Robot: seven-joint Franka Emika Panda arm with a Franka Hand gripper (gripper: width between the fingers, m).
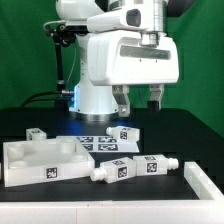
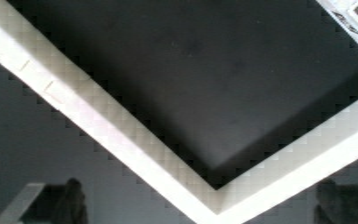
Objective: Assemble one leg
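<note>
legs: I count four short white posts with black-and-white tags, all lying on their sides | front leg (image 1: 113, 172) and second front leg (image 1: 152, 165) end to end | rear leg (image 1: 125, 133) behind them | far leg (image 1: 38, 133) toward the exterior view's left, well apart

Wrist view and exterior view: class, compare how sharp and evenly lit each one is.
Exterior view: evenly lit and fairly sharp, the tag on a leg shows, with a blue glow by the arm's base. Wrist view: soft, the white corner rail has fuzzy edges, and the claw's fingers are dark blurs.
</note>
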